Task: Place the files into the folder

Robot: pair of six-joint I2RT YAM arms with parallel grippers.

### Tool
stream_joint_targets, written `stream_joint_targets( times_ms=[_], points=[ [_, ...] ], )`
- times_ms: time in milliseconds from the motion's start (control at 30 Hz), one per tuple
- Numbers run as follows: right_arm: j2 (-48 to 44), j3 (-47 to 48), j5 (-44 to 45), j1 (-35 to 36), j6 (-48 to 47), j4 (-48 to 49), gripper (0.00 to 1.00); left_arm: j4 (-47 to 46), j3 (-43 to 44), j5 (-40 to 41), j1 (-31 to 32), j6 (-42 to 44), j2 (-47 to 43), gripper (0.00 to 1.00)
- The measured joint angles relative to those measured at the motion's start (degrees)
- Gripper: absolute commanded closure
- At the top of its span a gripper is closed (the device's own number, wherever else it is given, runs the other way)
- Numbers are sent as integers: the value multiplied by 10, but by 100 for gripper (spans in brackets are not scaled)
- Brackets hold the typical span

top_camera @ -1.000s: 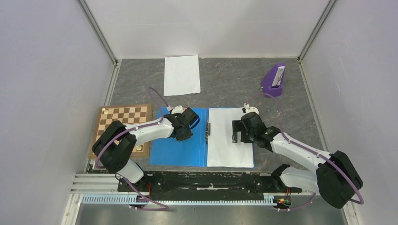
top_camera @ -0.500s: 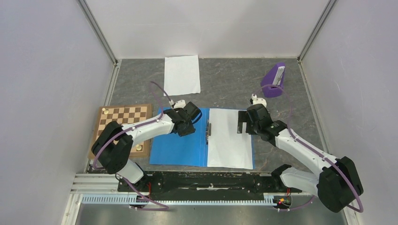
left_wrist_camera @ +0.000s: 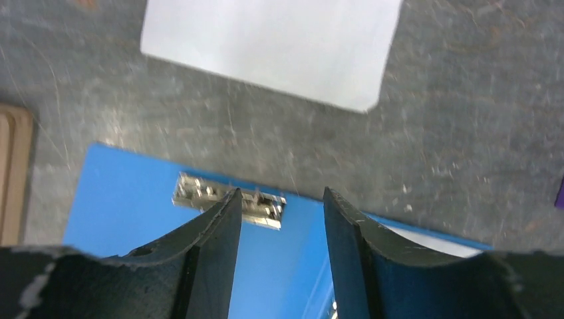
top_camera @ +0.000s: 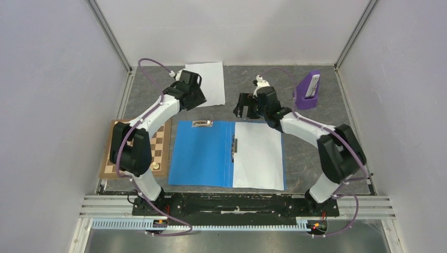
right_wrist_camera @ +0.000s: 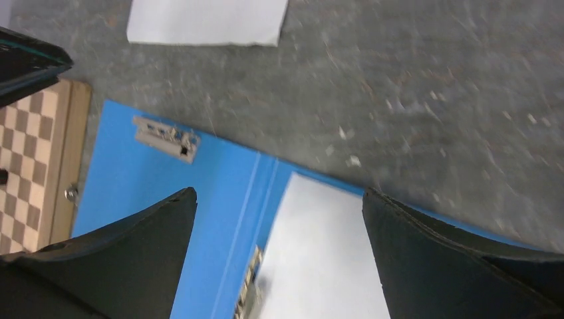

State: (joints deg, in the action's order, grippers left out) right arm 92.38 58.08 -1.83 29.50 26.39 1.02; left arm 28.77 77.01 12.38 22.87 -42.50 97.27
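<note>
The blue folder [top_camera: 203,155] lies open at the table's middle. One white sheet [top_camera: 258,155] lies on its right half, beside the black clip [top_camera: 233,145] at the spine. A second white sheet [top_camera: 205,84] lies on the table at the back. My left gripper [top_camera: 194,100] is open and empty, above the bare table between that sheet [left_wrist_camera: 273,46] and the folder's far edge [left_wrist_camera: 133,199]. My right gripper [top_camera: 242,108] is wide open and empty, just beyond the folder's far edge. Its view shows the sheet in the folder [right_wrist_camera: 326,252] and the loose sheet [right_wrist_camera: 206,20].
A small metal clip [top_camera: 202,124] lies on the folder's far edge and also shows in the left wrist view [left_wrist_camera: 229,199]. A brown chessboard [top_camera: 158,150] lies left of the folder, partly under the left arm. A purple holder [top_camera: 307,90] stands at the back right.
Both grippers have risen off the folder and swung toward the back of the table. The metal clip on the folder's far edge is now uncovered.
</note>
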Motion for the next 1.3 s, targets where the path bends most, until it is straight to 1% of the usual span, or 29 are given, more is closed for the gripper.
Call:
stream_joint_targets(
  times_ms=[167, 267, 400, 567, 700, 1000, 1300],
  points=[
    [131, 98, -36, 0, 15, 70, 2, -34, 59, -52, -77, 30, 94, 44],
    [189, 148, -49, 0, 23, 96, 2, -41, 93, -68, -108, 32, 143, 44],
    [264, 210, -57, -1, 30, 122, 2, -56, 120, -82, -137, 32, 194, 44],
    [348, 283, -59, -3, 36, 131, 2, -57, 175, -85, -151, 32, 262, 46],
    [395, 328, -59, -4, 40, 133, 2, -53, 206, -85, -151, 32, 302, 46],
    [463, 403, -76, -3, 77, 168, 2, -8, 265, -79, -150, 20, 335, 48],
    [482, 410, -133, 1, 162, 207, 2, 20, 283, -81, -150, 6, 344, 49]
  ],
)
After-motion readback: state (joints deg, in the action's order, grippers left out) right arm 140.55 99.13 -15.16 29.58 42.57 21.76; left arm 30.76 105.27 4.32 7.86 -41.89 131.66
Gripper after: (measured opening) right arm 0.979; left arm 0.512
